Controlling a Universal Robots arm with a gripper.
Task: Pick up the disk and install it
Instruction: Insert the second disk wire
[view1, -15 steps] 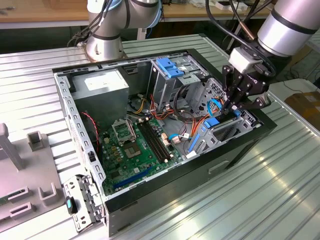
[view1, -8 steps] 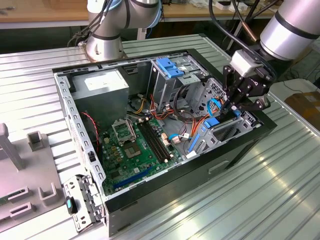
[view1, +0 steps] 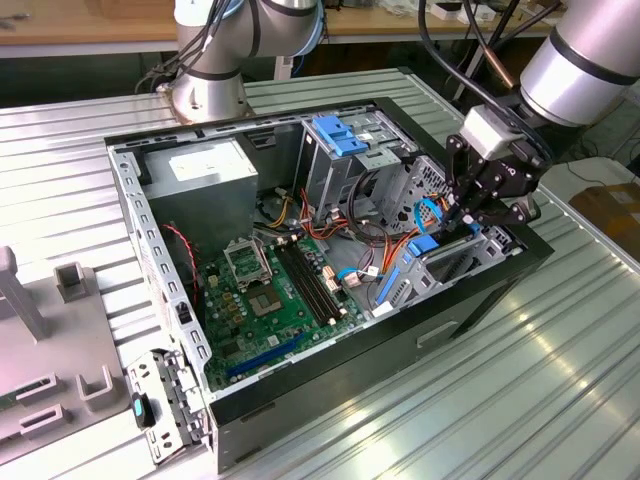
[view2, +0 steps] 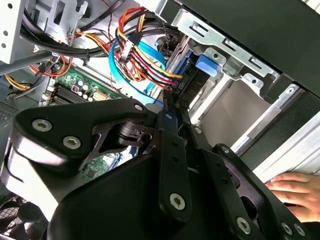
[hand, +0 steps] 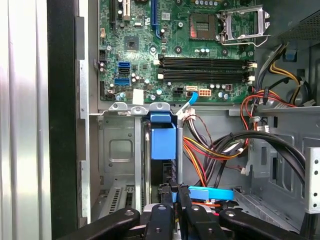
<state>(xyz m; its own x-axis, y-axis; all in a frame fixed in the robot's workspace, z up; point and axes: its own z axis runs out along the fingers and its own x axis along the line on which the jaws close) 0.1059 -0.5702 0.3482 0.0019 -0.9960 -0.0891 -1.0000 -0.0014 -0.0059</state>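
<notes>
Fixtures of grey plastic (view1: 75, 283) stand on the ribbed metal table (view1: 560, 350) at the exterior view's left. Near them, against the case's front corner, lies a grey metal cage with a blue plastic handle (view1: 150, 408). Next we come to the open black tower computer case (view1: 330, 290), lying on its side with its inside facing up. In its far left corner sits the grey power-supply box with a white sticker (view1: 205, 165). The green motherboard (view1: 265, 290) fills the floor of the case beside it, with an empty processor socket and long black memory slots. Further right, a bundle of red, orange, yellow and black cables (view1: 375, 250) loops over the board's edge towards the silver drive bays.

At the exterior view's right, the black gripper (view1: 462, 222) reaches down into the case from the silver arm. We see its two fingers drawn together at the tips in both wrist views (hand: 175, 192) (view2: 169, 107), most likely with something thin between them.

The disk (hand: 163, 142) stands on edge in a narrow slot of the silver metal bay. The blue plastic of its frame faces us in the first wrist view, and the gripper's tips are just beside its near end. We cannot tell whether they touch it. A flat blue data cable (hand: 210, 192) runs past the fingertips. In the second wrist view, a person's hand (view2: 295, 192) rests outside the case wall.
</notes>
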